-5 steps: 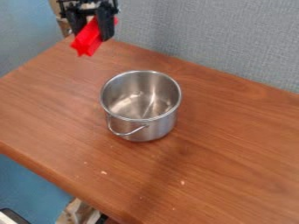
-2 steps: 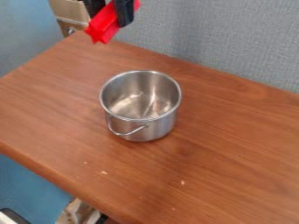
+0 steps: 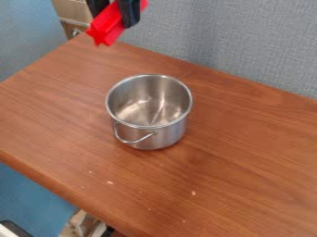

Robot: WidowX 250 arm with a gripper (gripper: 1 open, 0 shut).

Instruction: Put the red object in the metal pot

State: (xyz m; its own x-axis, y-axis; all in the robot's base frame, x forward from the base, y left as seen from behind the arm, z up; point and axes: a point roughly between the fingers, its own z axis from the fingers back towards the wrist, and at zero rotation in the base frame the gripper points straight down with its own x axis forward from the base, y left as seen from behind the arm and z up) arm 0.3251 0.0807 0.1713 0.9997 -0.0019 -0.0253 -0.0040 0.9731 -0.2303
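The red object (image 3: 109, 26) hangs tilted in the air at the top left, above the table's far left corner. My gripper (image 3: 120, 7) is shut on its upper end; only the lower part of the black fingers shows at the frame's top edge. The metal pot (image 3: 150, 110) stands upright and empty near the middle of the wooden table (image 3: 74, 120), its thin wire handle lying down against its front side. The held red object is up and to the left of the pot, well clear of its rim.
A grey-blue wall (image 3: 235, 37) rises behind the table. The table's front-left edge runs diagonally, with floor below it. No other objects lie on the wooden top.
The gripper has lifted the red object higher and carried it slightly right over the last second. Since the later earlier frame it has barely moved. The pot has stayed put.
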